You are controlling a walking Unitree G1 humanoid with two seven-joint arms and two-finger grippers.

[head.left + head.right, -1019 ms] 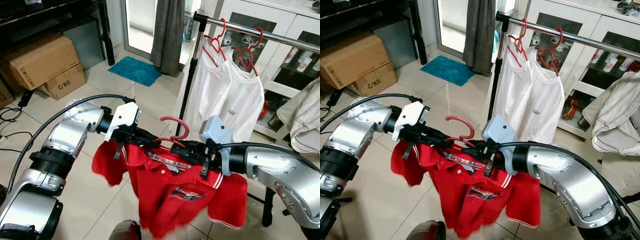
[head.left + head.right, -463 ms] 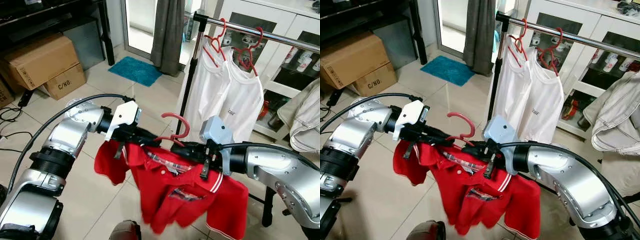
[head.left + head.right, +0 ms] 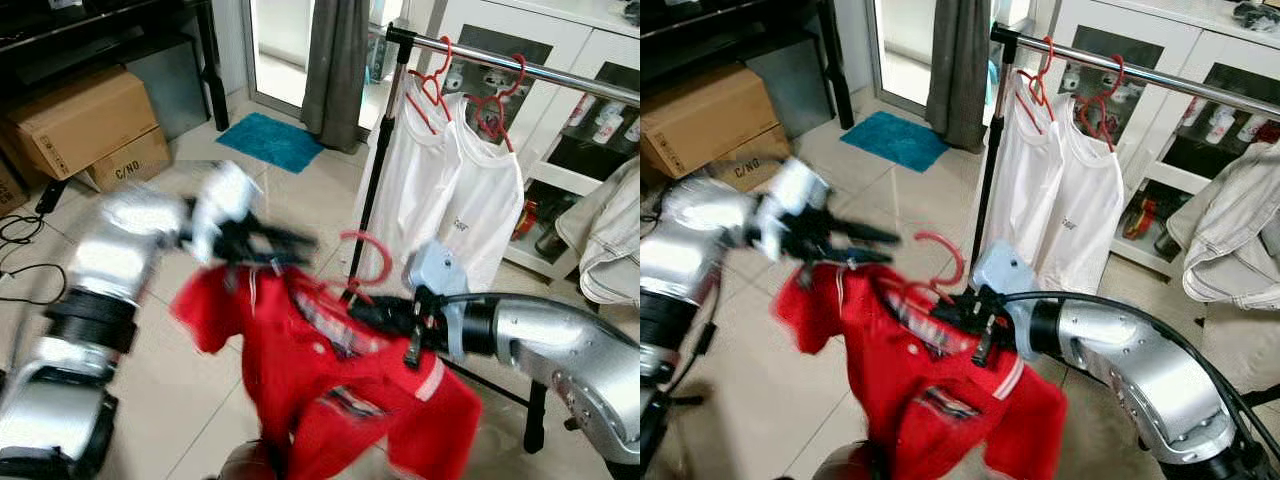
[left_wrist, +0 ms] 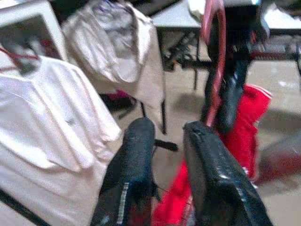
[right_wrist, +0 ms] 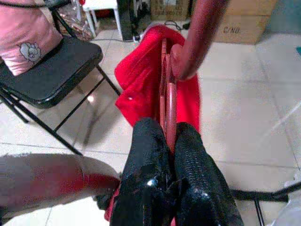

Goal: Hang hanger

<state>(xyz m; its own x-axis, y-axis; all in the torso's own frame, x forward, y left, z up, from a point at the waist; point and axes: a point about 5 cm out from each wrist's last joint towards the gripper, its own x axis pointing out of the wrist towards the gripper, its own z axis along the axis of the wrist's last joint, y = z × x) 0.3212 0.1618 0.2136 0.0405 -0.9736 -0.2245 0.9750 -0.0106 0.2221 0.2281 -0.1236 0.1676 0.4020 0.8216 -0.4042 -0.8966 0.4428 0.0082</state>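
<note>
My right gripper [image 5: 164, 141] is clamped on the red hanger [image 3: 940, 262], below the rail [image 3: 1140, 72]. My left gripper [image 4: 169, 141] is lifting away from the shirt, open. Shirt [image 3: 930, 390] limp, swings; hanger stiff: grip near the hook.

Two cardboard boxes [image 3: 85, 130] sit stacked on the tiled floor [image 3: 190, 370] beside a dark shelf unit, a blue mat [image 3: 270, 141] lies before a grey curtain [image 3: 336, 70] (by the doorway), and a black folding chair [image 5: 49, 70] carries a pink cushion [image 5: 26, 35].
</note>
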